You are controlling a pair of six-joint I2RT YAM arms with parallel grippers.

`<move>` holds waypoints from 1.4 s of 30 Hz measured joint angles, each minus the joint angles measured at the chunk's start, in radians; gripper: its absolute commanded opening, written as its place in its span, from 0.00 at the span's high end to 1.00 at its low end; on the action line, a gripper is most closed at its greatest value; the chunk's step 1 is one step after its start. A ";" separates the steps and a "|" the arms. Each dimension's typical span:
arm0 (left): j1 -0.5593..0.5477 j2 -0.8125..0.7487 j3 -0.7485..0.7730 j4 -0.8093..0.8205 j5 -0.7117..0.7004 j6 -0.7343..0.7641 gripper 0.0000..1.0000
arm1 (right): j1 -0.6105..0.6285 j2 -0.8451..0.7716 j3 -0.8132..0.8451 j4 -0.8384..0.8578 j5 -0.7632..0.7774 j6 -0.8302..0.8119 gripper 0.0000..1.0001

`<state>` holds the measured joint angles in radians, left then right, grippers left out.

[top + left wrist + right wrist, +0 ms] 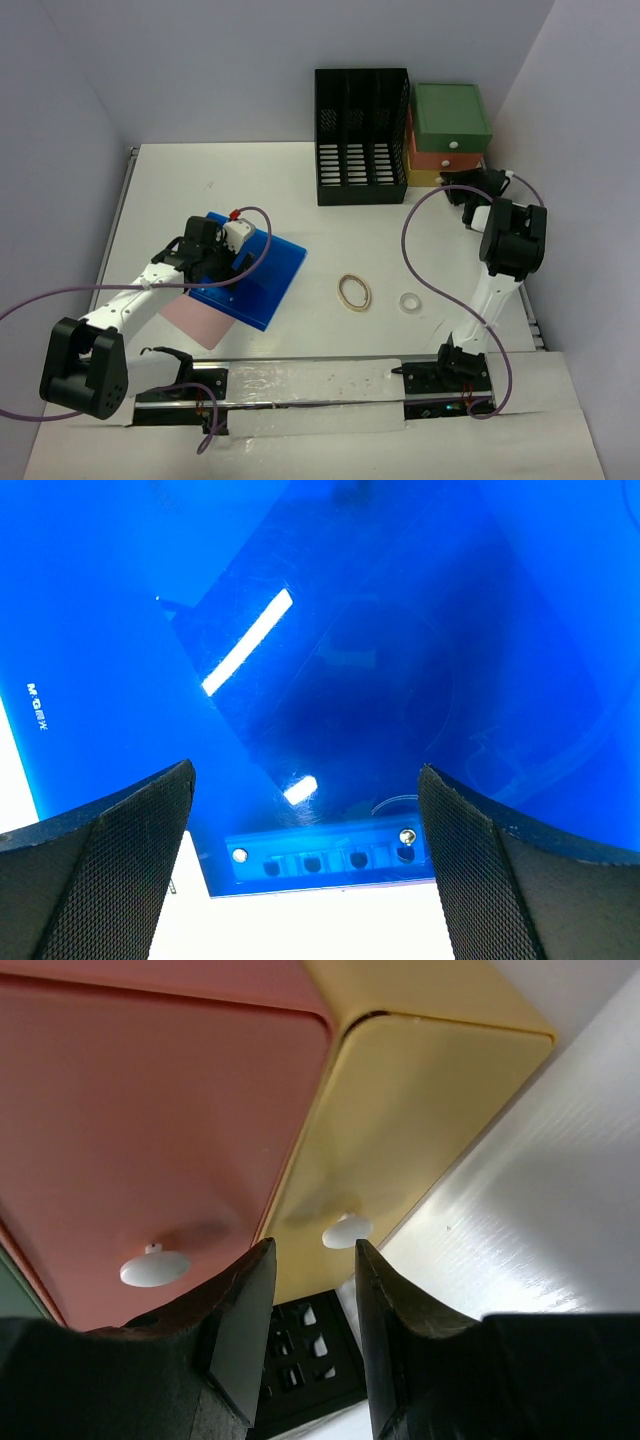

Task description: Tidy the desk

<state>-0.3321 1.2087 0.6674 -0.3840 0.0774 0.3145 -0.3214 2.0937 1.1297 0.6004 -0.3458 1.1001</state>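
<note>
The desk [230, 185] is a large white tabletop. A blue plastic folder [255, 275] lies on it at the left, on top of a pink sheet [190, 318]. My left gripper [222, 270] hovers over the folder, open and empty. In the left wrist view the folder [330, 660] fills the frame, and its clip strip [330, 855] lies between my spread fingers [110, 870]. My right gripper [462, 192] is at the front of the drawer unit [450, 135]. Its jaws [315, 1260] stand narrowly apart, just short of the yellow drawer's white knob [347, 1230].
A black slotted file rack [360, 135] stands at the back, beside the green, orange and yellow drawer unit. A tan rubber band [354, 291] and a white tape ring [410, 300] lie mid-desk. A metal rail [300, 385] runs along the near edge. The orange drawer's knob [154, 1268] is left of my right fingers.
</note>
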 measured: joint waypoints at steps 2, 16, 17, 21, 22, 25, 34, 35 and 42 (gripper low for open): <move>0.000 0.000 0.000 0.000 -0.002 0.000 0.01 | 0.000 0.008 -0.015 0.025 0.002 0.022 0.55; 0.000 0.013 0.000 0.000 -0.003 0.000 0.01 | 0.000 0.026 -0.079 0.064 0.066 0.133 0.55; 0.000 0.013 0.000 0.000 -0.003 0.000 0.01 | 0.000 0.026 -0.086 0.064 0.072 0.140 0.55; 0.000 0.013 0.000 0.000 -0.003 0.000 0.01 | 0.000 0.026 -0.092 0.075 0.081 0.172 0.55; 0.000 0.013 0.000 0.000 -0.003 0.000 0.01 | 0.000 0.028 -0.092 0.088 0.080 0.183 0.54; 0.000 0.013 0.000 0.000 -0.004 0.000 0.01 | 0.000 0.038 -0.092 0.137 0.080 0.211 0.55; 0.000 0.016 0.000 0.000 -0.011 0.000 0.01 | 0.000 0.079 -0.103 0.229 0.079 0.281 0.54; 0.000 0.016 0.000 0.000 -0.012 0.000 0.01 | 0.000 0.089 -0.103 0.235 0.079 0.289 0.55; 0.000 0.017 0.000 0.001 -0.014 0.000 0.01 | 0.006 0.125 -0.103 0.266 0.084 0.309 0.54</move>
<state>-0.3321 1.2257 0.6674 -0.3832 0.0631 0.3147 -0.3156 2.2189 1.0267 0.8669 -0.2620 1.4091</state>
